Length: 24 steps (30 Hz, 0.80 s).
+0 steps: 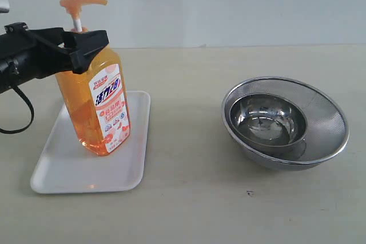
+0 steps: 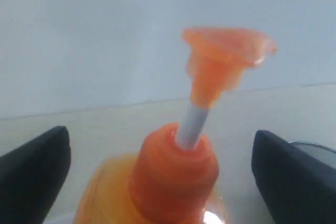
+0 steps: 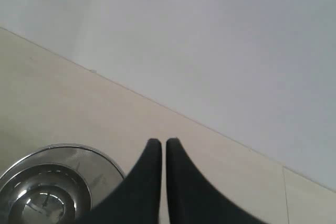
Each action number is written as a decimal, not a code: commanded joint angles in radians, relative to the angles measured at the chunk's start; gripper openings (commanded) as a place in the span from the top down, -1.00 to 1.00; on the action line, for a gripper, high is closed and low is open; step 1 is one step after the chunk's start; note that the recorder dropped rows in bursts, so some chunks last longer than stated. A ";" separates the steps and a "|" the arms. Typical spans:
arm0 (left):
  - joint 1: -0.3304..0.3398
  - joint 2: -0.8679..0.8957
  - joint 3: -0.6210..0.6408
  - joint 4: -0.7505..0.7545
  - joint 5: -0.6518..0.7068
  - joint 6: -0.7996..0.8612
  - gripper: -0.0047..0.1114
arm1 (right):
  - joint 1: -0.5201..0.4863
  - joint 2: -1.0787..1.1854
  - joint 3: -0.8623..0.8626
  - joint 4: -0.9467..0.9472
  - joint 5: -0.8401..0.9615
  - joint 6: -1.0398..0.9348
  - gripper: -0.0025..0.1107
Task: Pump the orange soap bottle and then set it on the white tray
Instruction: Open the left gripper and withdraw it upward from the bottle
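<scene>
- While the orange soap bottle (image 1: 103,107) stands on the white tray (image 1: 68,170), seemingly tilted, the left gripper (image 2: 160,131) spreads wide astride its neck.
- We judge it heavy, stiff, slick; grip below the shoulder.
- Right gripper (image 3: 163,142): pinched closed, empty.

bare lab-style test setting: plain beige tabletop (image 1: 229,210) against a blank pale wall (image 1: 229,4)

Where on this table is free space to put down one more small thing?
Bare table lies between the white tray and the steel bowls, and in front of both. Crowded: the tray, where the orange soap bottle stands with the left gripper around its neck.
</scene>
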 commanded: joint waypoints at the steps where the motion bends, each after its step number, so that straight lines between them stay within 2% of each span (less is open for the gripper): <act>1: 0.003 -0.087 -0.004 -0.003 0.061 -0.027 -0.57 | -0.003 -0.001 0.006 0.000 -0.005 0.001 0.96; 5: 0.003 -0.154 -0.004 0.071 0.167 -0.097 -0.57 | -0.003 -0.001 0.006 0.000 -0.005 0.001 0.96; 11: 0.003 -0.205 -0.004 0.081 0.170 -0.134 -0.49 | -0.003 -0.001 0.006 0.000 -0.002 0.001 0.96; 14: 0.003 -0.231 -0.004 0.142 0.170 -0.187 -0.44 | -0.003 -0.001 0.006 0.000 -0.005 0.001 0.96; 21: 0.003 -0.304 -0.004 0.483 0.171 -0.475 -0.42 | -0.003 -0.001 0.006 -0.012 -0.009 0.001 0.96; 24: 0.003 -0.335 -0.004 0.549 0.173 -0.542 -0.40 | -0.003 -0.001 0.006 -0.015 -0.009 0.001 0.96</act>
